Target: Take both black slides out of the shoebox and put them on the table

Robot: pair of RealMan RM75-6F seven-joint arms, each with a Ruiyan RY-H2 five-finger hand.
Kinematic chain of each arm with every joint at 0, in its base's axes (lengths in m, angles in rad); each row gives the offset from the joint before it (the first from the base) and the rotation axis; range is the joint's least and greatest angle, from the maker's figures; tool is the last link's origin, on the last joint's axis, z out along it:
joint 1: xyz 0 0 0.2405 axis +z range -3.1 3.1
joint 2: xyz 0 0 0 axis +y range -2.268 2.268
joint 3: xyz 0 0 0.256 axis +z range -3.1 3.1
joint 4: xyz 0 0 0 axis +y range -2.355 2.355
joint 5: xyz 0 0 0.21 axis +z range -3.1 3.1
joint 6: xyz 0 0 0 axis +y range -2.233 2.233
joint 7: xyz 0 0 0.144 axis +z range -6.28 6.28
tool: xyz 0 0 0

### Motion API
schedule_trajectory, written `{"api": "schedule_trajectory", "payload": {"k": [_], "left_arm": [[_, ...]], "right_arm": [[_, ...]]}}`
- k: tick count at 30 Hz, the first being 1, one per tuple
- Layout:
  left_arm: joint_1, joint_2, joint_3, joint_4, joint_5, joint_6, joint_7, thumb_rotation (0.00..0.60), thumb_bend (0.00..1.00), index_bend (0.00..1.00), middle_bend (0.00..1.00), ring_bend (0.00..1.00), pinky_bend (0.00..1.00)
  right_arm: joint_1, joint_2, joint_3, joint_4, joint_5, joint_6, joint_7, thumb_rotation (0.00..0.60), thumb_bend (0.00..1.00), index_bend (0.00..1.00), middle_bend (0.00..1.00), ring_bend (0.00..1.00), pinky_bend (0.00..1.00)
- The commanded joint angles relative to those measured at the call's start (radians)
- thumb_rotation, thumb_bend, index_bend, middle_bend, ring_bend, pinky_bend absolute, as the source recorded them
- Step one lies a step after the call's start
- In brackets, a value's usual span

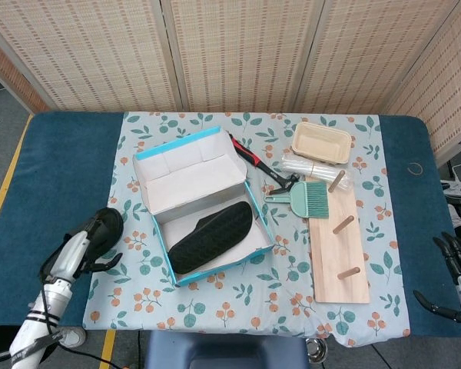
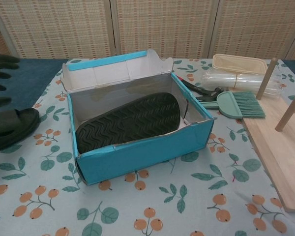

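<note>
The blue shoebox (image 1: 230, 265) stands open in the middle of the floral cloth. One black slide (image 1: 211, 237) lies in it sole up, also plain in the chest view (image 2: 130, 120). A second black slide (image 1: 107, 221) lies flat on the table left of the box, at the cloth's left edge (image 2: 10, 129). My left hand (image 1: 75, 250) hovers over its near end, fingers (image 2: 1, 73) spread and holding nothing. At the table's right edge my right hand (image 1: 452, 261) sits empty with its fingers apart, far from the box.
Right of the box lie a red-handled tool (image 1: 250, 157), a green brush (image 1: 307, 198), a clear packet (image 1: 307, 166) and a beige container (image 1: 321, 143). A wooden peg board (image 1: 338, 246) runs along the right side. The box lid stands up at the back.
</note>
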Motion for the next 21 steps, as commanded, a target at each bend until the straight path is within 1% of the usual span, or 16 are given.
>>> {"api": "schedule_trajectory", "payload": {"k": [1,5,9,12,15,21], "left_arm": [[-0.112,-0.005,-0.042,-0.075,-0.065,-0.093,0.071,0.6,0.31,0.0,0.0,0.0,0.16],[-0.19,-0.071,-0.037,-0.1,-0.156,-0.132,0.163,0.6,0.31,0.0,0.0,0.02,0.23],[-0.269,-0.155,-0.027,-0.083,-0.257,-0.139,0.266,0.6,0.31,0.0,0.0,0.02,0.24],[-0.315,-0.206,-0.016,-0.063,-0.309,-0.127,0.334,0.6,0.31,0.0,0.0,0.02,0.22],[-0.353,-0.252,-0.001,-0.025,-0.339,-0.103,0.407,0.6,0.31,0.0,0.0,0.01,0.17],[-0.396,-0.314,0.01,0.044,-0.404,-0.06,0.483,0.6,0.31,0.0,0.0,0.01,0.16]], "right_arm": [[0.002,0.0,-0.001,0.001,0.002,-0.005,0.001,0.381,0.15,0.0,0.0,0.0,0.0],[0.003,0.002,-0.005,0.004,-0.002,-0.009,0.007,0.381,0.15,0.0,0.0,0.0,0.0],[0.001,0.008,-0.008,0.009,-0.01,-0.003,0.025,0.381,0.15,0.0,0.0,0.0,0.0],[0.0,0.01,-0.009,0.014,-0.011,-0.001,0.037,0.382,0.15,0.0,0.0,0.0,0.0],[0.002,0.013,-0.013,0.018,-0.014,-0.005,0.044,0.382,0.15,0.0,0.0,0.0,0.0],[0.001,0.017,-0.015,0.021,-0.016,-0.002,0.055,0.381,0.15,0.0,0.0,0.0,0.0]]}}
